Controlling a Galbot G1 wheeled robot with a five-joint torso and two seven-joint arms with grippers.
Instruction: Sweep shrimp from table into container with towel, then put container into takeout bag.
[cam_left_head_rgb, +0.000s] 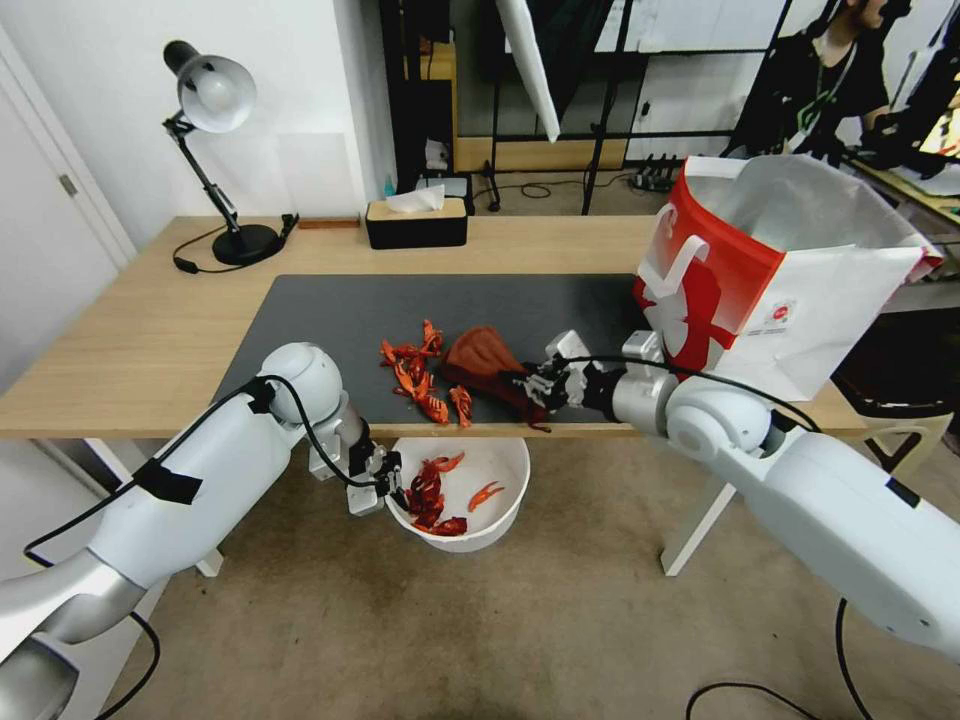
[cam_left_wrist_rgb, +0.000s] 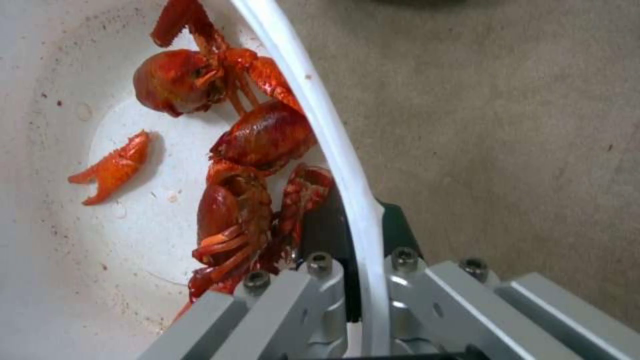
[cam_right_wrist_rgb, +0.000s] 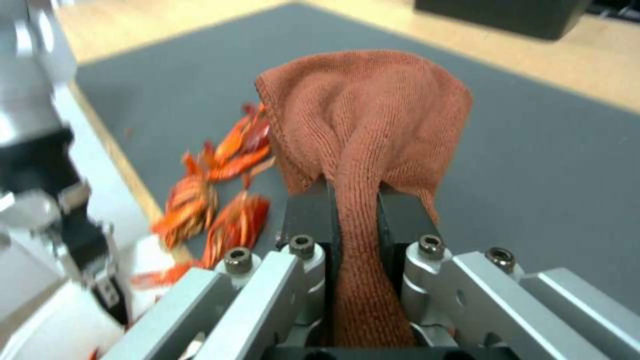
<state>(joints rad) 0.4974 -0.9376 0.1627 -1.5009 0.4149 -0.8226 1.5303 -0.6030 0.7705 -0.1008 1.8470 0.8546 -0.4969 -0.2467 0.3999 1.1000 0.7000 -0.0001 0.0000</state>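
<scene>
Red-orange shrimp (cam_left_head_rgb: 420, 375) lie in a loose heap on the dark mat (cam_left_head_rgb: 330, 320) close to the table's (cam_left_head_rgb: 120, 340) front edge. My right gripper (cam_left_head_rgb: 528, 385) is shut on the rust-red towel (cam_left_head_rgb: 482, 362), which rests on the mat just right of the heap; its black pads pinch a fold of the towel (cam_right_wrist_rgb: 363, 150). Below the table edge, my left gripper (cam_left_head_rgb: 392, 490) is shut on the rim of the white container (cam_left_head_rgb: 495, 525), one finger inside and one outside the rim (cam_left_wrist_rgb: 340, 165). Several shrimp (cam_left_wrist_rgb: 247, 165) lie in the container. The red and white takeout bag (cam_left_head_rgb: 770, 270) stands open on the table's right end.
A black tissue box (cam_left_head_rgb: 416, 222) and a desk lamp (cam_left_head_rgb: 215, 150) stand at the back of the table. Brownish concrete floor (cam_left_head_rgb: 560, 640) lies under the container. White table legs (cam_left_head_rgb: 700, 520) stand to the right of the container.
</scene>
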